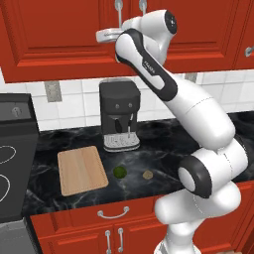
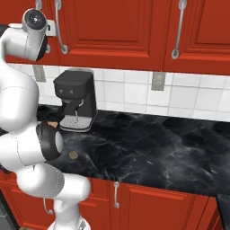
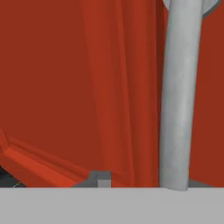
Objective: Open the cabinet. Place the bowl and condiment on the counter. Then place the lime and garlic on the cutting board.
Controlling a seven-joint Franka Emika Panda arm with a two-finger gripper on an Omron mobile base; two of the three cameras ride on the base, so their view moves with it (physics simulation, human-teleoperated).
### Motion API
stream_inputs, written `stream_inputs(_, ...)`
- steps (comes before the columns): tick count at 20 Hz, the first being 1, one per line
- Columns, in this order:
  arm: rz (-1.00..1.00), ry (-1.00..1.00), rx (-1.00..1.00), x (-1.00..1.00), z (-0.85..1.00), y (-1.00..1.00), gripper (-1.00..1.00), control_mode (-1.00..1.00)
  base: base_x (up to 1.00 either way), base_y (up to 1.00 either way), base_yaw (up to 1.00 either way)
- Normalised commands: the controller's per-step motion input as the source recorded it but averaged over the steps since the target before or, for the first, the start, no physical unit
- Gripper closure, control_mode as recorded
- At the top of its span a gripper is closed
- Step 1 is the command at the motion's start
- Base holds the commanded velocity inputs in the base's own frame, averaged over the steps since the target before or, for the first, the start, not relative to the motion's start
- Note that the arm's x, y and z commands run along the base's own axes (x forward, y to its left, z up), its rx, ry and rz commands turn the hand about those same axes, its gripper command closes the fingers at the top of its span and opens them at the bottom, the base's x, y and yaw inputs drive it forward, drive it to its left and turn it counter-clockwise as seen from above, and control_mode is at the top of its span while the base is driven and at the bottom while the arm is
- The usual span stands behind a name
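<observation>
My hand (image 1: 110,34) is up at the cabinet (image 1: 59,34), just beside the left door's long silver handle (image 3: 180,94). Whether my fingers have closed around that bar I cannot tell. Both doors look shut, so the bowl and condiment are presumably inside. The bar seems rigid, smooth and likely slippery; I judge its lower part the best hold. On the table (image 1: 163,144), lime (image 1: 119,171) and garlic (image 1: 147,174) lie near the cutting board (image 1: 82,170).
</observation>
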Motion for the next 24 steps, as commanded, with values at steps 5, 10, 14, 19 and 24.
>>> stream_inputs(5,0.0,0.0,-0.03,-0.08,0.0,0.91,1.0,-1.0,0.0,0.0,0.0)
stream_inputs(10,0.0,0.0,-0.06,-0.4,0.0,0.89,1.0,-1.0,0.0,0.0,0.0)
stream_inputs(14,0.0,0.0,-0.06,-0.66,0.0,0.84,1.0,-1.0,0.0,0.0,0.0)
stream_inputs(19,0.0,0.0,-0.05,-0.85,0.0,0.78,1.0,-1.0,0.0,0.0,0.0)
stream_inputs(24,0.0,0.0,-0.06,-0.73,0.0,0.76,1.0,-1.0,0.0,0.0,0.0)
